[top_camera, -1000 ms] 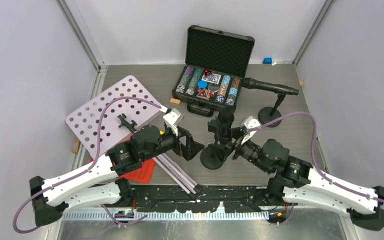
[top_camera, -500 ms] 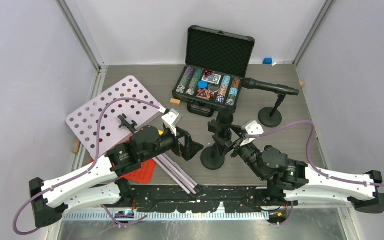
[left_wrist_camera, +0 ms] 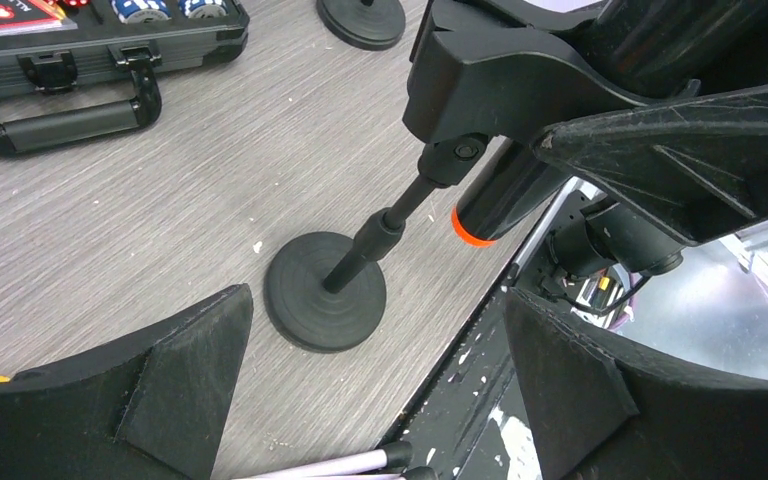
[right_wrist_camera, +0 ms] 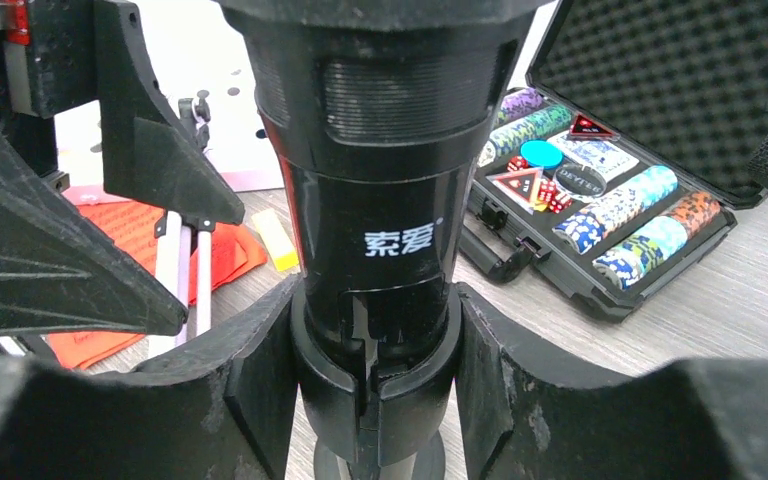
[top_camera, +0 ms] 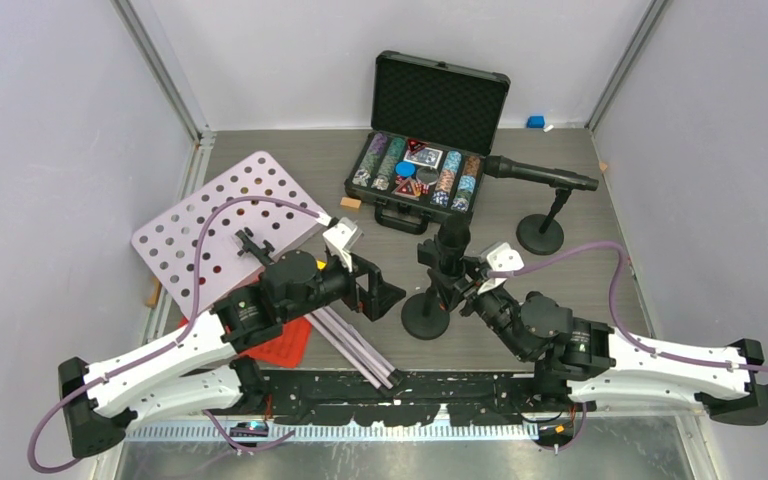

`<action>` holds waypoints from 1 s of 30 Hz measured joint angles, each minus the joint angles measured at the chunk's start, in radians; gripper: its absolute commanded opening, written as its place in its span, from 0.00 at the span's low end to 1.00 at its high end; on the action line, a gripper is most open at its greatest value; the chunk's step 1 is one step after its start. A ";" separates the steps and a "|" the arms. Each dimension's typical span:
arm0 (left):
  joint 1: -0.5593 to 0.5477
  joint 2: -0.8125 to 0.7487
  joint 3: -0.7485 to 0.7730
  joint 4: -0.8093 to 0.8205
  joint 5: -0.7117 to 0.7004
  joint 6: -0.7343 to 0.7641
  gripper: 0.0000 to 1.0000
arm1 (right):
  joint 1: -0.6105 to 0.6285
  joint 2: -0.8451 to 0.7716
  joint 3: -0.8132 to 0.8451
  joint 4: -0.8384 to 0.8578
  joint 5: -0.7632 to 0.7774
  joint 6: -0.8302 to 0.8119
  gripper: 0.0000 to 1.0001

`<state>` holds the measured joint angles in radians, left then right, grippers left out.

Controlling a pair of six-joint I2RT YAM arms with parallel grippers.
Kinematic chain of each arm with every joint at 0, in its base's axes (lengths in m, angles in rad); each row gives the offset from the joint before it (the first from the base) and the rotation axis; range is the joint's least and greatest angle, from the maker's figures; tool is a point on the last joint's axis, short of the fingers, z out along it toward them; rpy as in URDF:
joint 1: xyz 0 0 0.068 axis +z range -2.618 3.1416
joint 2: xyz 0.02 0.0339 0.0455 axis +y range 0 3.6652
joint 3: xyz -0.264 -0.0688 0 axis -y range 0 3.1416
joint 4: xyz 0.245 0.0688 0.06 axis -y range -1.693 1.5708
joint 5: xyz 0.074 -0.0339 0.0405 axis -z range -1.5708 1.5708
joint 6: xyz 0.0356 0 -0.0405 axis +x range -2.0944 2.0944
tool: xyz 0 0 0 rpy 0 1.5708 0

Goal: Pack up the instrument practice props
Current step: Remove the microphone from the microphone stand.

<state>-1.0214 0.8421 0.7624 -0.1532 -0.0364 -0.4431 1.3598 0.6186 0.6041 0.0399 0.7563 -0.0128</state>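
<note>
A black microphone (top_camera: 449, 240) stands upright on its round-based pole (top_camera: 426, 316) near the table's front. My right gripper (top_camera: 465, 285) is shut on it; in the right wrist view both fingers (right_wrist_camera: 260, 370) press against the clip under the microphone (right_wrist_camera: 390, 200). My left gripper (top_camera: 385, 285) hangs open just left of that pole, with its base (left_wrist_camera: 325, 290) showing between the empty fingers. A second microphone (top_camera: 540, 175) lies level on its own stand (top_camera: 540, 235) at the right. The white hole-punched music rack (top_camera: 222, 215) lies flat at the left, its silver legs (top_camera: 355, 345) and red pages (top_camera: 280, 345) by the left arm.
An open black case of poker chips (top_camera: 425, 150) stands at the back centre, close behind the held microphone. A blue block (top_camera: 535, 122) lies at the back right, and a small yellow block (top_camera: 350, 203) sits left of the case. Grey walls close in both sides.
My right arm has stayed at the near microphone and its fingers have closed onto it. The pole's base has not shifted. The left arm has not moved.
</note>
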 measured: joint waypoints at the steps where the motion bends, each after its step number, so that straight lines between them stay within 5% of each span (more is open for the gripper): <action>1: 0.005 0.002 0.000 0.002 0.010 0.000 1.00 | 0.000 -0.006 0.000 -0.007 -0.007 -0.001 0.07; 5: 0.035 0.018 0.000 0.016 0.071 0.002 1.00 | 0.000 -0.052 -0.004 -0.041 -0.043 -0.011 0.00; 18: 0.133 0.034 0.000 0.178 0.387 0.092 1.00 | -0.101 -0.180 0.024 -0.246 -0.374 -0.121 0.00; 30: 0.133 0.004 0.005 0.136 0.475 0.202 1.00 | -0.607 0.000 0.120 -0.252 -1.043 -0.114 0.00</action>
<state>-0.8886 0.8463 0.7677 -0.0174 0.4381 -0.2413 0.7532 0.6189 0.7242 -0.2123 -0.2863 -0.1265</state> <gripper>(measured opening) 0.996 0.557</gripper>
